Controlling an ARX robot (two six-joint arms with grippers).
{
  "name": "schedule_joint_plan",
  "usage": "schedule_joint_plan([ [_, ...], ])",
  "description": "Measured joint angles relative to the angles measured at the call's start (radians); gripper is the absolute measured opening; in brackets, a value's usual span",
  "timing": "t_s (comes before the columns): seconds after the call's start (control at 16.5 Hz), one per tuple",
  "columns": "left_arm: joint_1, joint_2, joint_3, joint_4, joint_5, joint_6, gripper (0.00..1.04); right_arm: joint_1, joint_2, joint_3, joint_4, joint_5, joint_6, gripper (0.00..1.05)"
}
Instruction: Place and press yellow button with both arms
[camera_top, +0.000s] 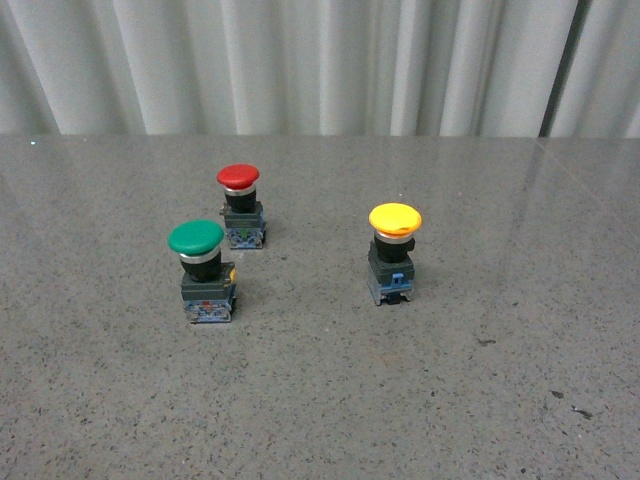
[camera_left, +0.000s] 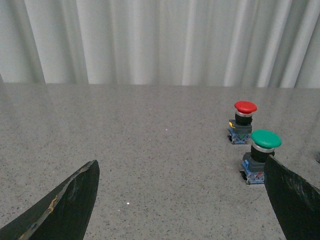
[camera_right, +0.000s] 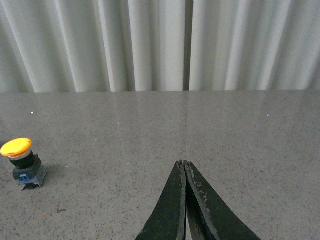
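On the grey speckled surface (camera_top: 320, 400), before a pale pleated curtain (camera_top: 320, 60), three buttons stand upright.
The yellow button (camera_top: 394, 252) stands right of the green button (camera_top: 203, 270) and red button (camera_top: 240, 205), untouched; left tool (camera_left: 182, 200) spread apart, right tool (camera_right: 184, 167) pressed together.

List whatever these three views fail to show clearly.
- Front view: neither arm appears, both out of frame.
- Left wrist view: the left hand fingers run off the frame; the green button base is partly behind one finger.
- Right wrist view: only the yellow button shows.
- Every view: base markings too small.
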Motion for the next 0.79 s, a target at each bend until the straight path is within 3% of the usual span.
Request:
schedule_joint_plan([
  [0.67,0.000,0.000,0.000,0.000,0.000,0.000,0.98,0.000,-0.217,-0.092,-0.107,0.000,-0.001,0.02],
  [0.73,0.000,0.000,0.000,0.000,0.000,0.000,0.98,0.000,-0.235,-0.092,-0.132,0.000,-0.001,0.02],
  [0.79,0.000,0.000,0.000,0.000,0.000,0.000,0.98,0.000,-0.328,-0.092,-0.274,-0.001,0.000,0.02],
])
